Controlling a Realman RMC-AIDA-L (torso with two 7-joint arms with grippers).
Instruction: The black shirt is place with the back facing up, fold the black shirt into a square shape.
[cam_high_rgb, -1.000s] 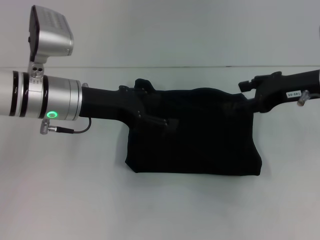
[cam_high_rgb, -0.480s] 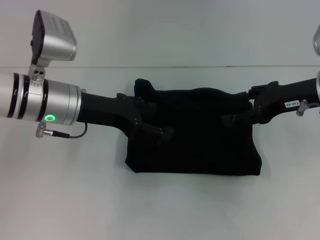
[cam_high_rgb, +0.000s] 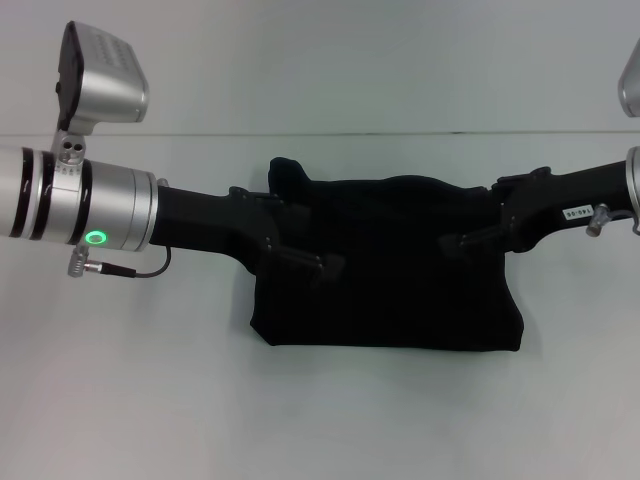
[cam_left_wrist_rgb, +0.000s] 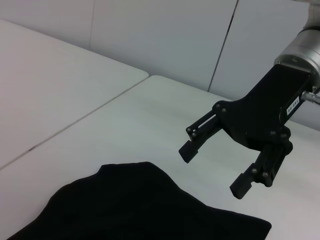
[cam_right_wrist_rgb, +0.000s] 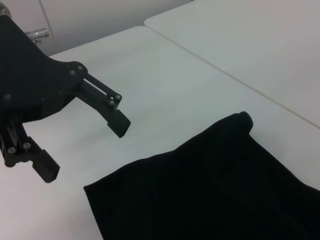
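Shirt: black shirt (cam_high_rgb: 390, 265) lying flat on the white tabletop (cam_high_rgb: 320, 410), folded into a wide rectangular block, near edge running straight, a small bump of fabric sticking up at the far left corner.
Shirt, left wrist view: dark fabric (cam_left_wrist_rgb: 135, 205) filling the low part of the frame, one rounded peak rising from it.
Shirt, right wrist view: same fabric (cam_right_wrist_rgb: 210, 185) spreading across the tabletop, a rolled corner showing at its far end.
Left pincer: left pincer (cam_high_rgb: 310, 252) reaching in from the left, hovering over the shirt's left portion near the far edge; fingers spread apart, gripping nothing.
Left pincer, right wrist view: seen across the tabletop (cam_right_wrist_rgb: 82, 147), two fingers wide apart, hanging above bare tabletop just beside the shirt's edge.
Right pincer: right pincer (cam_high_rgb: 468, 238) coming in from the right, poised over the shirt's far right corner; fingers parted, holding nothing.
Right pincer, left wrist view: visible opposite (cam_left_wrist_rgb: 212, 167), fingers splayed, sitting clear above the fabric, not touching it.
Spacing: both pincers facing each other across the shirt, well apart.
Tabletop: seam line running between two white panels (cam_left_wrist_rgb: 85, 117).
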